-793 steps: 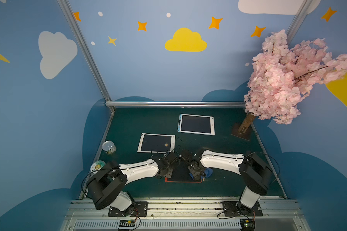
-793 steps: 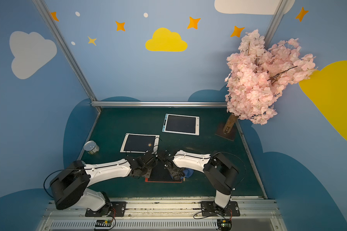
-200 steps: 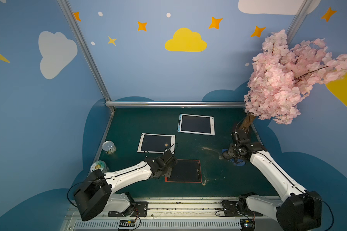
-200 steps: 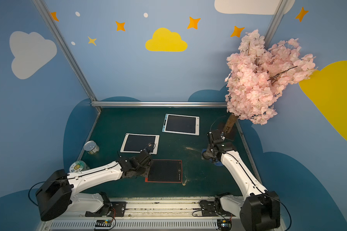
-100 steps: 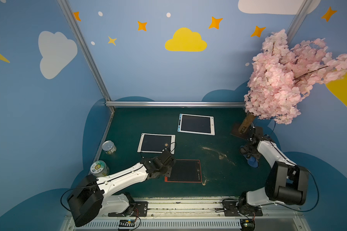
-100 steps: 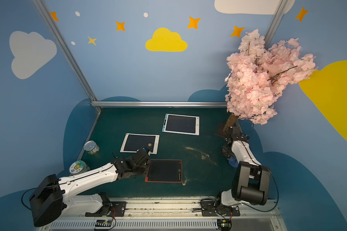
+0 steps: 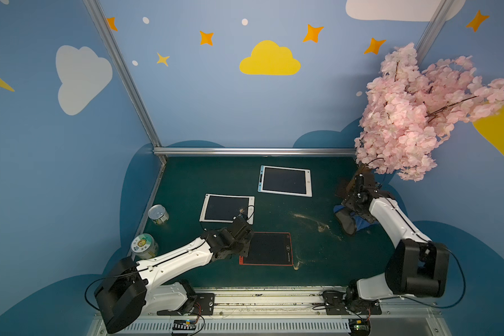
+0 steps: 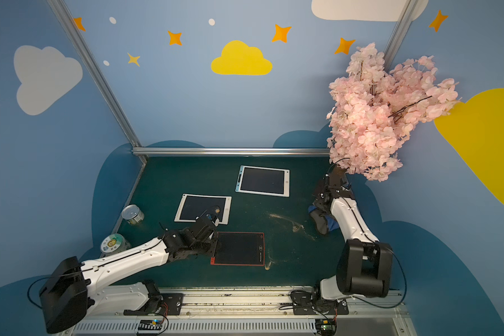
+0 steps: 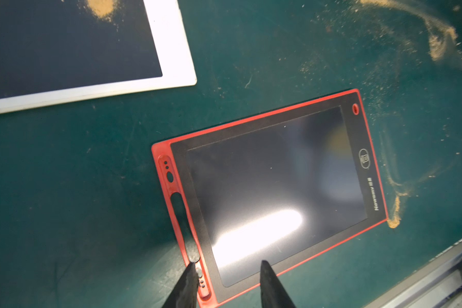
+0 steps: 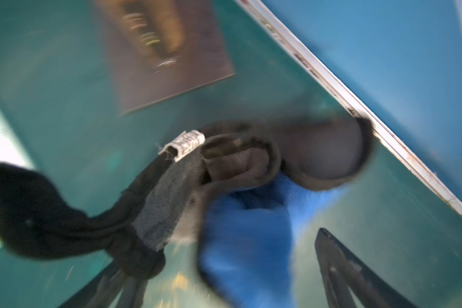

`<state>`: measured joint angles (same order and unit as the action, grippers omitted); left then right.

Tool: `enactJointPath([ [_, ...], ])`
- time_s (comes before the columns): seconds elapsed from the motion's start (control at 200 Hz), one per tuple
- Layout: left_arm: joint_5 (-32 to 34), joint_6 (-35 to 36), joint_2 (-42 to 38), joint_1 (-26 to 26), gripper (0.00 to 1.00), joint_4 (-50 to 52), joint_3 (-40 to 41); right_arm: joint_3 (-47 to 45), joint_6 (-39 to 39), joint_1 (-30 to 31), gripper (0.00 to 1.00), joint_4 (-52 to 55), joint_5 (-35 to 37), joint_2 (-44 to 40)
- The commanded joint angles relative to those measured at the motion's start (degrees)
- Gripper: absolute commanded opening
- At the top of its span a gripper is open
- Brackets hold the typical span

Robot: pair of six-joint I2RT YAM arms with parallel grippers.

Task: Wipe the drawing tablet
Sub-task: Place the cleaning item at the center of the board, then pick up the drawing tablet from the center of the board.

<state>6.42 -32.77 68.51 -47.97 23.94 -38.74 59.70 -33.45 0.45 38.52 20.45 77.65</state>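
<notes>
Near the front edge of the dark green table point(image 7: 317, 261), the red-framed, black-screened drawing tablet point(image 7: 266, 248) lies flat. The left gripper point(image 9: 226, 264) hovers over the tablet's left end, jaws narrowly parted and gripping nothing. Farther back, by the right edge, the right gripper point(image 7: 347, 206) is spread wide over a crumpled blue-and-grey cloth point(image 7: 348, 222).

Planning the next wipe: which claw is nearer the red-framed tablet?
Left. The left claw is at the edge of the red-framed tablet; the right claw is far off, above the cloth.
</notes>
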Motion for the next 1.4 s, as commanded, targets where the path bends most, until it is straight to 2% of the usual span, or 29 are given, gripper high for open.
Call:
enactJointPath([
  [0.0,-2.4,-0.2,-1.3,1.0,0.41,-2.3,1.4,-4.4,2.7,1.6,0.94,1.3,-0.4,-8.3],
  [0.06,-3.2,-0.4,-1.3,1.4,0.41,-2.6,1.6,-7.1,4.1,1.7,0.94,-0.2,-1.5,-13.5],
  [0.125,-4.1,-0.6,-1.1,1.5,0.41,-3.0,1.8,-10.8,2.1,1.7,0.94,-3.7,-1.4,-19.2],
  [0.185,-4.4,-0.9,-1.1,1.6,0.41,-3.2,1.9,-15.4,7.5,1.7,0.94,-9.8,-6.0,-24.7],
  [0.25,-4.6,-1.1,-1.0,1.7,0.41,-3.3,2.0,-17.6,7.3,1.7,0.94,-10.4,-7.3,-29.8],
  [0.345,-5.5,-1.6,-1.2,1.7,0.41,-3.9,2.1,-18.6,6.2,1.6,0.94,-8.2,-4.7,-33.7],
  [0.42,-5.9,-1.8,-1.3,1.7,0.41,-4.5,2.4,-19.3,6.6,1.5,0.94,-9.2,-9.2,-34.2],
  [0.521,-5.6,-2.0,-0.9,2.1,0.41,-5.3,3.3,-20.4,6.6,2.4,0.93,-13.0,-23.8,-30.7],
  [0.586,-6.3,-2.7,-0.5,3.5,0.41,-7.1,4.9,-20.9,6.9,4.7,0.90,-15.8,-33.2,-26.2],
  [0.746,-12.6,-5.2,-0.2,10.0,0.41,-13.8,10.6,-20.2,7.1,14.4,0.80,-16.7,-46.0,-14.6],
  [0.806,-12.9,-5.6,0.0,11.3,0.41,-14.6,11.8,-20.1,6.3,17.7,0.77,-16.2,-46.0,-11.8],
  [0.946,-14.1,-6.2,1.8,13.3,0.42,-17.0,13.4,-22.6,5.3,22.8,0.77,-18.1,-43.5,-8.1],
  [1.146,-17.9,-7.7,5.7,14.6,0.44,-20.5,13.9,-26.2,4.1,25.0,0.77,-23.0,-47.1,-3.1],
  [1.391,-18.4,-8.1,6.3,14.8,0.44,-21.4,14.2,-31.2,1.1,27.0,0.79,-32.7,-50.9,2.5],
])
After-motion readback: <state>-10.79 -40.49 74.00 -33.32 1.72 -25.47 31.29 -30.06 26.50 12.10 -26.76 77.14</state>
